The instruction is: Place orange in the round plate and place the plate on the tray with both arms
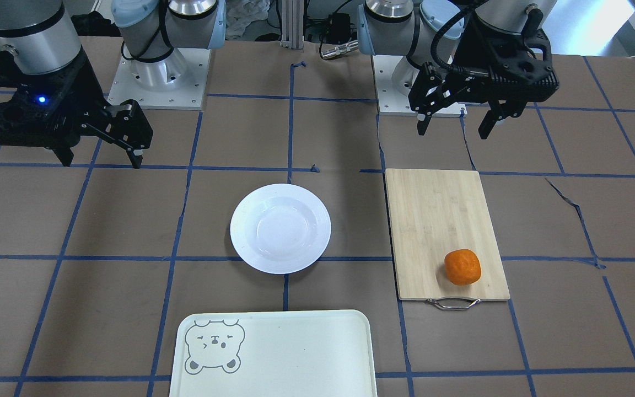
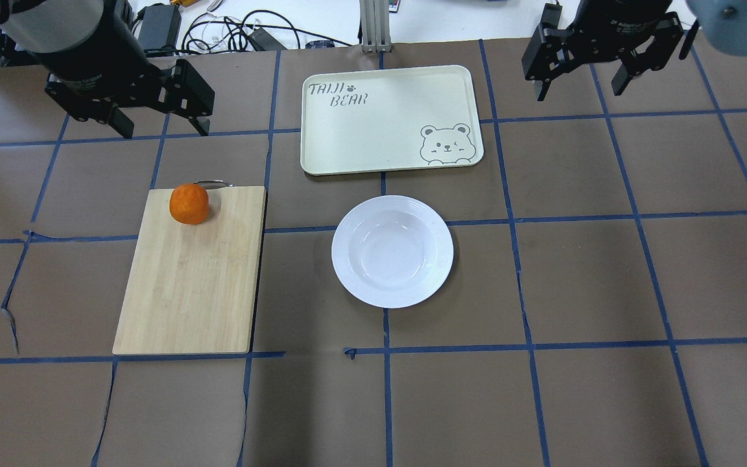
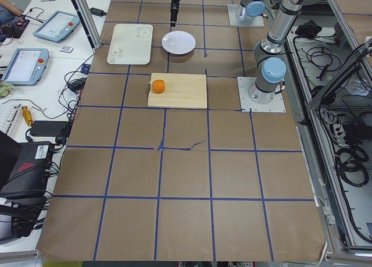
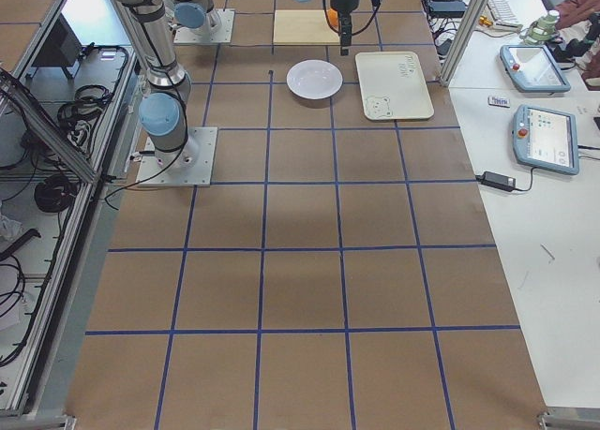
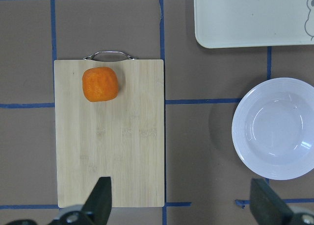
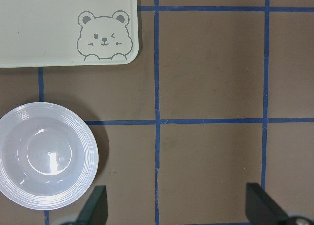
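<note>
The orange (image 2: pixel 189 203) lies on a bamboo cutting board (image 2: pixel 198 285), near the end with the metal handle. An empty white round plate (image 2: pixel 392 251) sits mid-table, apart from the board. The cream tray (image 2: pixel 380 123) with its bear face lies just beyond the plate, with nothing on it. My left gripper (image 2: pixel 163 130) hovers open high above the board, holding nothing. My right gripper (image 2: pixel 580 89) hangs open and empty to the right of the tray. In the left wrist view the orange (image 5: pixel 100 84) shows ahead of the open fingers (image 5: pixel 100 200).
Brown paper with blue tape lines covers the table (image 2: pixel 581 272). The two arm bases (image 1: pixel 157 82) stand at the robot's edge. Cables and boxes (image 2: pixel 244 29) lie beyond the table's far edge, behind the tray.
</note>
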You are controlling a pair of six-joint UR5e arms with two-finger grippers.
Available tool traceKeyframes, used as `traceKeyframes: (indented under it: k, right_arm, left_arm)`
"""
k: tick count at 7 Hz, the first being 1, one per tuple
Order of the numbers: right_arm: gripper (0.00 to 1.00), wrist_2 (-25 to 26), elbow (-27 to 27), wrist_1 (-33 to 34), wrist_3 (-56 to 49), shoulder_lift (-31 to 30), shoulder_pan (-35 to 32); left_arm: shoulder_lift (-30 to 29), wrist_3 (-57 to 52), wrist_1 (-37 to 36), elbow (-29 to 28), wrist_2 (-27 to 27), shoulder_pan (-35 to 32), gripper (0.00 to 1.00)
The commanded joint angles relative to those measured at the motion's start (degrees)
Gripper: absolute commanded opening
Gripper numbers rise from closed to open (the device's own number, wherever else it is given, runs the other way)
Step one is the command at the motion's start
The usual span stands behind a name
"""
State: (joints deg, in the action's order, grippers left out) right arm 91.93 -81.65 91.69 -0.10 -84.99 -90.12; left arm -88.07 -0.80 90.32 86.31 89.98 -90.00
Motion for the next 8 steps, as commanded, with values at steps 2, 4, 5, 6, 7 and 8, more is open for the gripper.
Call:
traceKeyframes:
  k: [2,4,5,6,7,8]
  right_arm:
    - [1.00,0.00,0.00,-0.02,0.01,0.00,0.04]
    - [1.00,0.00,0.00,-0.02,0.01,0.00,0.04]
    - [1.00,0.00,0.00,-0.02,0.01,0.00,0.04]
    - [1.00,0.00,0.00,-0.02,0.01,0.00,0.04]
    - [1.00,0.00,0.00,-0.02,0.01,0.00,0.04]
    - [1.00,0.00,0.00,-0.02,0.01,0.00,0.04]
  left_arm:
    - [0.00,-0.43,0.12,0.09,0.63,0.00,1.00]
    - [0.00,-0.34,0.03,0.09,0.64,-0.09,1.00]
    - [0.00,-0.43,0.03,0.09,0.72,0.00,1.00]
    - [-0.52,-0.17,-0.05,0.09,0.55,0.09,1.00]
    - [-0.70,0.01,0.73,0.00,1.42,0.52,1.00]
    - [-3.05,0.10,0.65,-0.87,1.34,2.35,1.00]
